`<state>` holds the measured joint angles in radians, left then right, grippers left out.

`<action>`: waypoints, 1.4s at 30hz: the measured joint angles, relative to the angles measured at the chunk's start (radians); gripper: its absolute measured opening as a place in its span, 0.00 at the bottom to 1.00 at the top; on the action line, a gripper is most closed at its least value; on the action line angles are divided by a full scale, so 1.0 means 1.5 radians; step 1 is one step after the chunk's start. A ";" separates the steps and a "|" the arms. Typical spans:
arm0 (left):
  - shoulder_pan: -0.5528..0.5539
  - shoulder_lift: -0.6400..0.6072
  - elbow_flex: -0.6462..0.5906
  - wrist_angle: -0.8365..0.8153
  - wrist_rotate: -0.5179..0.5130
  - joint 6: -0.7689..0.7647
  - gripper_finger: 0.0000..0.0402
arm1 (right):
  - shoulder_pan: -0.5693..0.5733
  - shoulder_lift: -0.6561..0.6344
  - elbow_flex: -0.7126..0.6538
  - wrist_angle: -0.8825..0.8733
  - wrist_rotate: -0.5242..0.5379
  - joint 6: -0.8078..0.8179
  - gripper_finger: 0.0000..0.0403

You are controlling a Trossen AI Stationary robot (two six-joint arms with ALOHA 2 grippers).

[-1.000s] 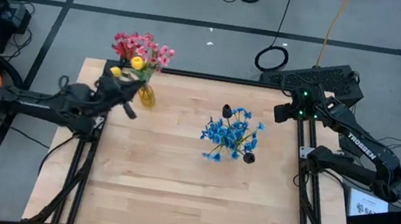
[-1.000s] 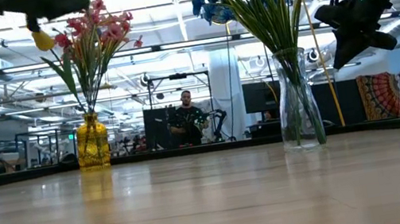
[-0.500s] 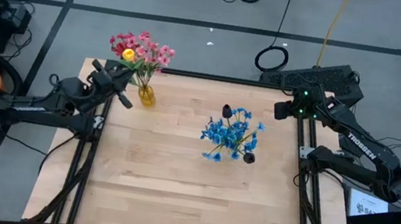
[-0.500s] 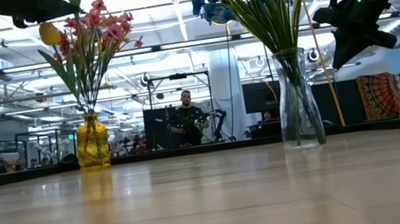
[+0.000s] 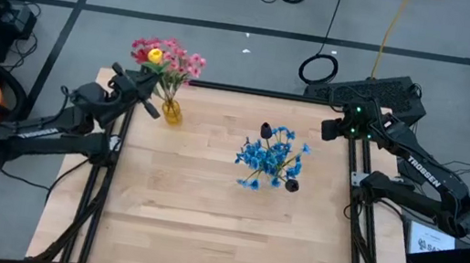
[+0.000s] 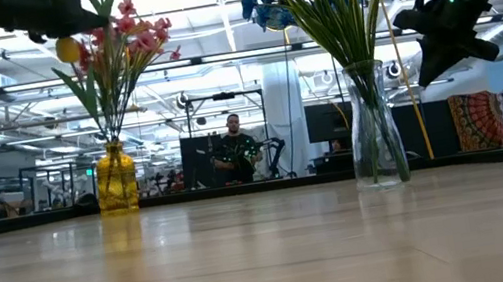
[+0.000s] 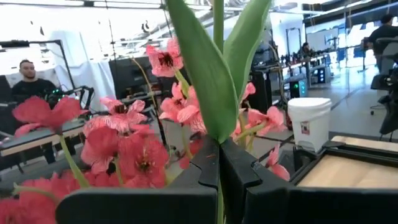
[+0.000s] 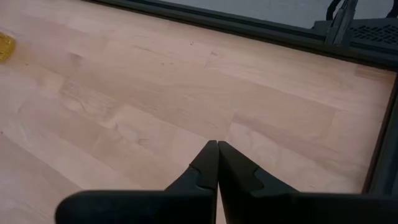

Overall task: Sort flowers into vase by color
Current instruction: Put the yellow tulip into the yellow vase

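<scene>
L gripper (image 7: 218, 163) is clamped on the thin green stem (image 7: 217, 25) of a yellow-bud flower (image 5: 155, 56), fingers pinched tight w/ the stem and its broad leaves rising between them. It hangs above and just beside the small amber glass vase (image 5: 171, 112) at the table's far-left corner. The yellow bud sits in among the red and pink blooms (image 5: 172, 55) fanning over that vase; can't tell whether the stem's lower end is in the vase mouth. Well apart from the amber vase, toward table centre, the tall clear glass vase (image 6: 375, 126) holds the blue blooms (image 5: 270, 157) plus two dark buds (image 5: 265, 130). R gripper (image 8: 217, 162) is pinched shut on nothing, parked over bare light wood table (image 5: 204, 219) on the far side from the amber vase.

Risks, as I judge: letting go before the stem is in the neck, so the flower drops on the table. Pushing down could tip the light amber vase or snag the pink sprigs. Yellow bud among reds may be a mis-sort.
</scene>
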<state>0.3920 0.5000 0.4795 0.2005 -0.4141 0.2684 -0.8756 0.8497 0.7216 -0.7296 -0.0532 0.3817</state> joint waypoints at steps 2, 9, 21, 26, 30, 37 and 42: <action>0.022 0.002 -0.015 0.021 0.031 -0.003 0.00 | 0.000 0.000 0.000 -0.002 0.000 0.000 0.00; 0.078 0.001 -0.110 0.162 0.079 -0.053 0.00 | 0.000 0.000 0.000 -0.012 -0.002 0.000 0.00; 0.069 -0.001 -0.113 0.207 0.082 -0.053 0.00 | 0.000 0.000 0.000 -0.016 -0.003 0.007 0.00; 0.069 -0.005 -0.113 0.235 0.081 -0.048 0.00 | 0.000 0.000 0.000 -0.015 -0.001 0.007 0.00; 0.069 -0.009 -0.113 0.222 0.058 -0.047 0.00 | 0.000 0.000 0.000 -0.015 0.000 0.007 0.00; 0.069 -0.008 -0.113 0.184 -0.002 -0.035 0.00 | 0.000 0.000 0.000 -0.015 0.000 0.006 0.00; 0.069 -0.007 -0.113 0.186 0.006 -0.035 0.00 | 0.000 0.000 0.000 -0.012 0.001 0.005 0.00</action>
<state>0.4950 0.4900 0.3103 0.4798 -0.4046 0.2165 -0.8754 0.8497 0.7216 -0.7470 -0.0520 0.3897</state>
